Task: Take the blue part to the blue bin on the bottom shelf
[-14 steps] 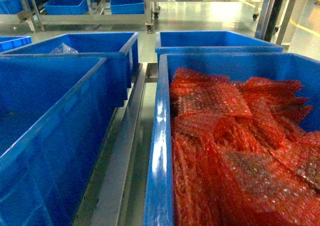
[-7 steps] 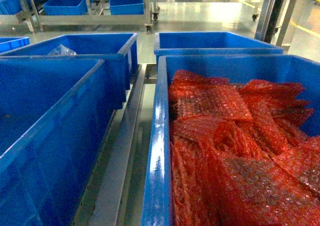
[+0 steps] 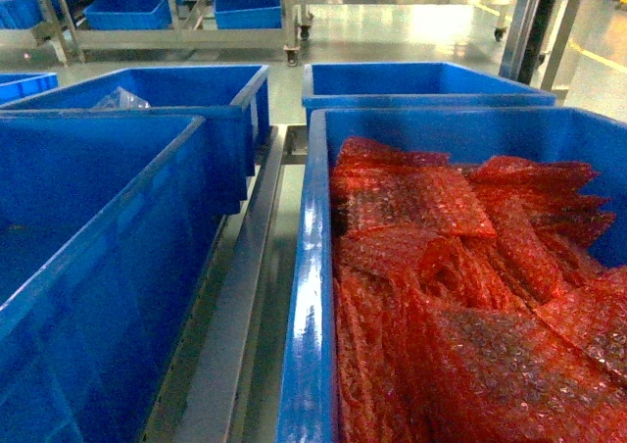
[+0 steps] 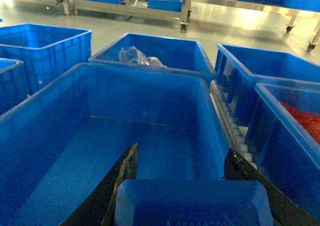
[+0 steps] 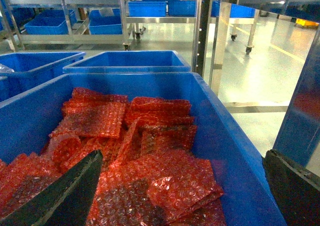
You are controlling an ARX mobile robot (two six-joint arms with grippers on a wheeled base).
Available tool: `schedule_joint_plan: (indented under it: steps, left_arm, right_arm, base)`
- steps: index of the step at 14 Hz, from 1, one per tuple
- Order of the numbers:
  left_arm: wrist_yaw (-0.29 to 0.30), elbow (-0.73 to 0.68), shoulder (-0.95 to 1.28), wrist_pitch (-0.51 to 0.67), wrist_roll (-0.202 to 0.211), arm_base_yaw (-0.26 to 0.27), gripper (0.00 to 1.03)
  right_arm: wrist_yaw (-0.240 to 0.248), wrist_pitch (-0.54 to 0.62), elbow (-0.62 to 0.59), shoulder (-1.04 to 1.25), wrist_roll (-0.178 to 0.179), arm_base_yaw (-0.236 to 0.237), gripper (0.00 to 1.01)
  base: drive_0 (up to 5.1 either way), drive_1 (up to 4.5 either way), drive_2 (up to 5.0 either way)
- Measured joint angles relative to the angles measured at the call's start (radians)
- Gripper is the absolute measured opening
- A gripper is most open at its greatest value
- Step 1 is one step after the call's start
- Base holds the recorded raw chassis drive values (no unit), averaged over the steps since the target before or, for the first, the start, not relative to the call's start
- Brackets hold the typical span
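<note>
Left bin (image 4: 210, 116): large blue tub, interior bare in the wrist view.
Right bin (image 3: 312, 296): blue tub filled with red bubble-wrap pouches (image 3: 460, 296).
Blue part (image 4: 192, 202): rounded moulded block, bottom centre of the left wrist view, over the left bin.
Handling: probably light, rigid, smooth plastic, likely slippery; grip the flat opposite sides.
Left gripper (image 4: 185, 186): fingers flank the part, seemingly clamped on it.
Right gripper (image 5: 175, 186): fingers spread wide, nothing held, above the pouches.

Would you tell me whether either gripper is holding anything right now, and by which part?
The left gripper holds a blue part across its two sides; the right gripper is open and empty.
</note>
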Motion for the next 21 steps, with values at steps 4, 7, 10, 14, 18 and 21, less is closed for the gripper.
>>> schedule_joint_plan:
  steps: [4,7,10,14,18,21]
  left_arm:
    - [0.000,0.000,0.000,0.000,0.000,0.000,0.43]
    - [0.000,0.000,0.000,0.000,0.000,0.000,0.43]
    - [0.000,0.000,0.000,0.000,0.000,0.000,0.43]
    - [0.000,0.000,0.000,0.000,0.000,0.000,0.43]
    - [0.000,0.000,0.000,0.000,0.000,0.000,0.43]
    - [0.000,0.000,0.000,0.000,0.000,0.000,0.43]
  right_arm:
    - [0.000,0.000,0.000,0.000,0.000,0.000,0.98]
    - [0.000,0.000,0.000,0.000,0.000,0.000,0.98]
    - [0.000,0.000,0.000,0.000,0.000,0.000,0.98]
    - [0.000,0.000,0.000,0.000,0.000,0.000,0.98]
    - [0.000,0.000,0.000,0.000,0.000,0.000,0.98]
    - [0.000,0.000,0.000,0.000,0.000,0.000,0.98]
  base:
    - [0.0,0.00,0.0]
    - [0.0,0.00,0.0]
    - [0.0,0.00,0.0]
    - [0.0,0.00,0.0]
    - [0.0,0.00,0.0]
    - [0.0,0.00,0.0]
